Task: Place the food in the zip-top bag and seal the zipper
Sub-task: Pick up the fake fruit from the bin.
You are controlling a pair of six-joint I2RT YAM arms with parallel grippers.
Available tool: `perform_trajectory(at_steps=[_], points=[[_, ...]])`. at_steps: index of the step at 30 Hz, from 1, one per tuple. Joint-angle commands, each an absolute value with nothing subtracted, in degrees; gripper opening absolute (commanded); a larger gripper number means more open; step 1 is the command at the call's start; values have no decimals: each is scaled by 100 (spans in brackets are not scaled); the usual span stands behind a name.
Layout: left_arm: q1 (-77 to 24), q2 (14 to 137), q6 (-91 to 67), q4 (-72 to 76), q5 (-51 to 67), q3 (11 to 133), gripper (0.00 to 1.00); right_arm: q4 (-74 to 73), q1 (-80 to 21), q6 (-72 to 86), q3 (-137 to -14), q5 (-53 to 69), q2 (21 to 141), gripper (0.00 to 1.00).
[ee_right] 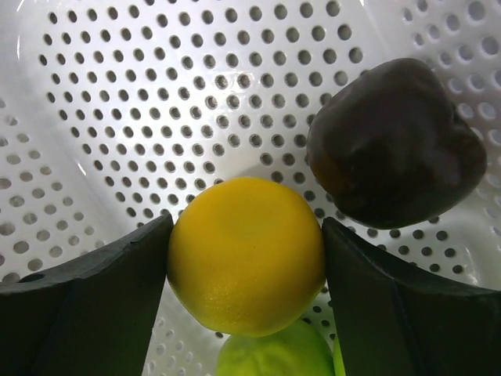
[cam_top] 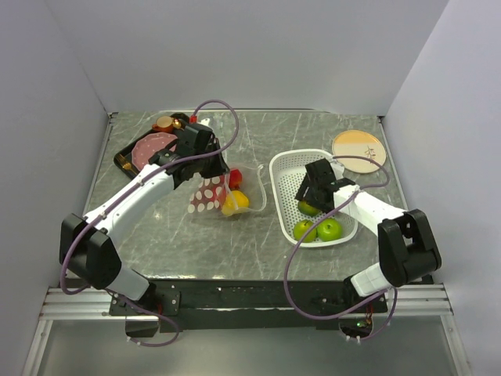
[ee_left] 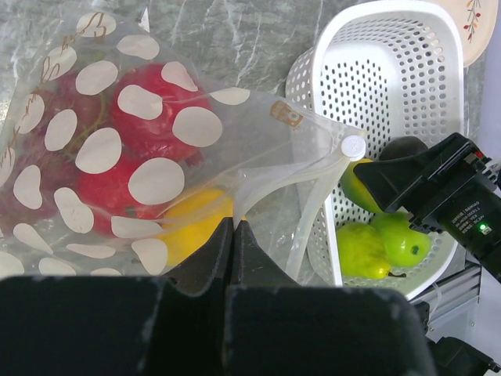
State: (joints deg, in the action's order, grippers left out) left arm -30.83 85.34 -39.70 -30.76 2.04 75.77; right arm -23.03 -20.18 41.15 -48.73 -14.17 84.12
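The zip-top bag (ee_left: 156, 141), clear with white dots, lies left of the basket with red fruit (ee_left: 141, 110) and a yellow fruit (ee_left: 192, 227) inside. Its white zipper (ee_left: 313, 204) curves along the open mouth toward the basket. My left gripper (ee_left: 233, 223) is shut on the bag's mouth edge. Inside the white perforated basket (ee_right: 156, 94), my right gripper (ee_right: 246, 258) has both fingers pressed against a yellow citrus (ee_right: 246, 235). A dark plum (ee_right: 395, 145) sits just beyond it and a green apple (ee_right: 274, 356) below. In the top view the right gripper (cam_top: 311, 202) is low in the basket.
A green pear and a green apple lie at the basket's near end. A dark tray (cam_top: 125, 157) with a pink plate stands at the back left. A round plate (cam_top: 358, 146) sits at the back right. Grey walls close in the table.
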Motion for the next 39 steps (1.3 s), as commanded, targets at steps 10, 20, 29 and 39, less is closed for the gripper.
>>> perform_trajectory(at_steps=[10,20,29,39], points=[[-3085,8446,-3982,-2892,299,7682,1,-1986,-1986,3595,-4772,-896,8112,92],[-3094,8402,-4017,-2900,255,7629,1,-2100,-2013,3533,-4843,-642,8411,91],[-3094,8464,-3990,-2909,264,7717,1,-2101,-2057,3498,-4816,-597,8473,90],[-3094,8446,-3981,-2944,255,7682,1,-2065,-2065,3507,-5001,-554,8640,49]])
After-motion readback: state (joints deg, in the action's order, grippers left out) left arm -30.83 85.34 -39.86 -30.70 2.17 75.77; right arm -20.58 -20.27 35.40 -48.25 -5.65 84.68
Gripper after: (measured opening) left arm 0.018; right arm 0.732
